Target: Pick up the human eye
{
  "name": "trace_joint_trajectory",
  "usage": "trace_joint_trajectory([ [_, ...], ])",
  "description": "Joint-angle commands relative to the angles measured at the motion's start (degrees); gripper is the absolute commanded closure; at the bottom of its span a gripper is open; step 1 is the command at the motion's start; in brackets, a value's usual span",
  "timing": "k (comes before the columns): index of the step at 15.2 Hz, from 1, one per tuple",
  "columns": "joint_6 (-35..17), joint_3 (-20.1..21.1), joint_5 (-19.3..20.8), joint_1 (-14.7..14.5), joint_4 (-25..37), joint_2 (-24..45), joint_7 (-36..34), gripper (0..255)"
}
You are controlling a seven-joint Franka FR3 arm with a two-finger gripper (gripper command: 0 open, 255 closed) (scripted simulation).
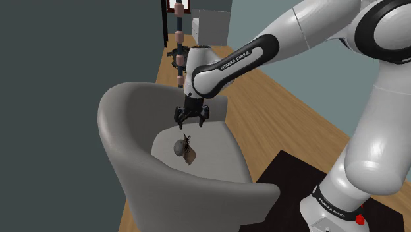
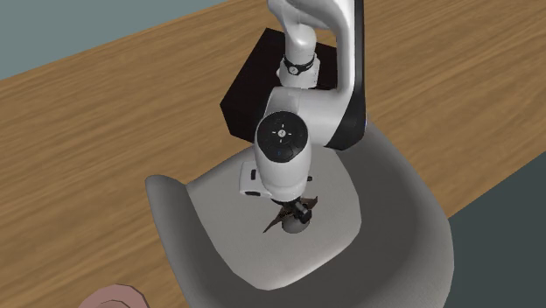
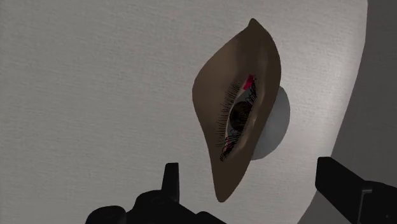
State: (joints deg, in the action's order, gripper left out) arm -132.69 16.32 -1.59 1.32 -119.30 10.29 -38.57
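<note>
- Grey armchair (image 1: 125, 125): stands on a wooden floor (image 1: 283, 112)
- My white arm (image 1: 227, 62): reaches down over the seat
- My gripper (image 1: 191, 122): fingers spread apart, clasping nothing, just above the eye
- Human eye (image 1: 183, 150): brown lids, dark lashes, lying on the seat cushion, untouched

The human eye (image 3: 238, 121), brown-lidded with grey ball, lies on the armchair seat (image 1: 220, 150).

A home's living room: grey armchair (image 1: 125, 125) on wooden floor (image 1: 290, 112), blue-grey walls (image 1: 59, 99).
</note>
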Motion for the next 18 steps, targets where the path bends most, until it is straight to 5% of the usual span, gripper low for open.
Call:
trace_joint_trajectory([
  [1, -1.13, -0.52, 1.19, -0.48, 3.65, 4.88, -2.57, 0],
  [11, -6.21, -1.18, 2.47, -1.11, 2.87, 9.28, -3.42, 0],
  [12, -6.13, -1.19, 2.50, -1.14, 3.07, 9.39, -3.46, 255],
  [18, -6.14, -1.19, 2.49, -1.12, 3.03, 9.37, -3.43, 255],
])
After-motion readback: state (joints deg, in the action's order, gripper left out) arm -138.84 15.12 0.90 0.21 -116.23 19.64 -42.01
